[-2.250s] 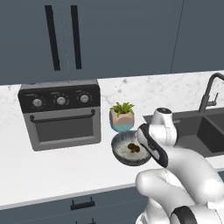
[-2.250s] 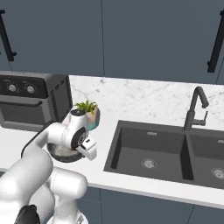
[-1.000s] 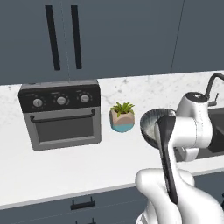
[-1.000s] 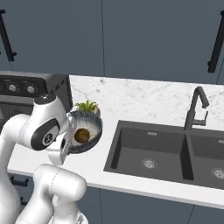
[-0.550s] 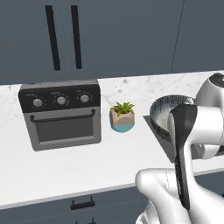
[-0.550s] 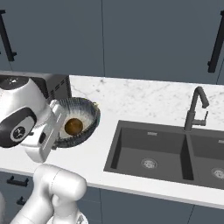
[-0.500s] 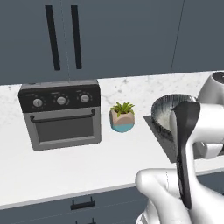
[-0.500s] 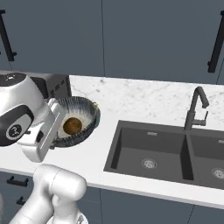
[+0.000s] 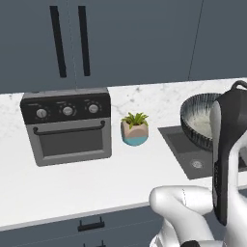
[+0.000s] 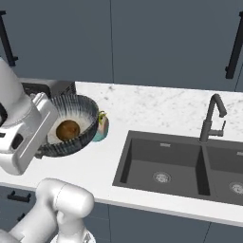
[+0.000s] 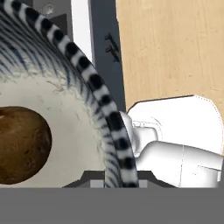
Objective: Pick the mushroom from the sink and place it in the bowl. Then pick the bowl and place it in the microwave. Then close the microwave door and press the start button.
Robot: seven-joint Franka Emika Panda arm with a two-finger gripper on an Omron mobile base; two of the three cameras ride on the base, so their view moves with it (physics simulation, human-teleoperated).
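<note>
The gripper [image 10: 40,135] clamps the rim of the tilted, dark streaked round bowl [image 10: 76,124]; the small brown rounded mushroom [image 10: 68,130] could roll out if the tilt steepens.

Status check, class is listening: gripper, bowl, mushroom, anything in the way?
Gripper shut on the bowl's rim. Bowl lifted off the counter, tilted. Mushroom inside it. Potted plant and countertop oven nearby on the counter.
</note>
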